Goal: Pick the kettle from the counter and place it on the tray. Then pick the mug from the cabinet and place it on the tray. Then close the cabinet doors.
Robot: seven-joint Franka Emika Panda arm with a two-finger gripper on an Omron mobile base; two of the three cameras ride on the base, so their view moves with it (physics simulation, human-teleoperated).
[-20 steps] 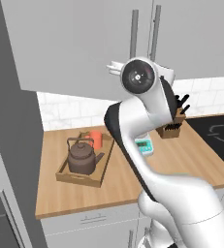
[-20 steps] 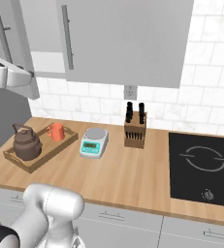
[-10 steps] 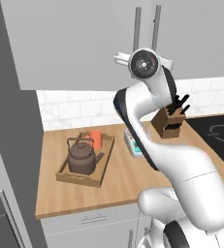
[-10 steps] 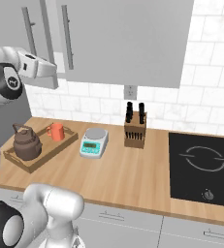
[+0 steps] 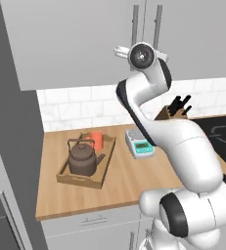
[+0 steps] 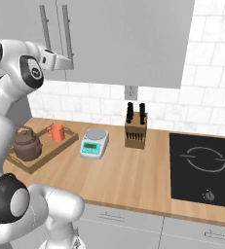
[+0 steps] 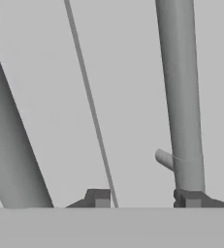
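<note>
Kitchen wall cabinet doors [image 6: 84, 34] stand closed just ahead of the tool [image 7: 145, 199], its fingertips apart, gripping nothing.

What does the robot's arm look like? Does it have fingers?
The arm is glossy white with fat rounded segments and dark grey bands and round caps at the joints. No loose cables show. Its gripper has two small, blocky dark grey finger tips, with a white hand behind them.

The counter [image 6: 133, 170] bears tray [image 6: 60, 145], scale [image 6: 95, 143], knife block [image 6: 135, 133].
</note>
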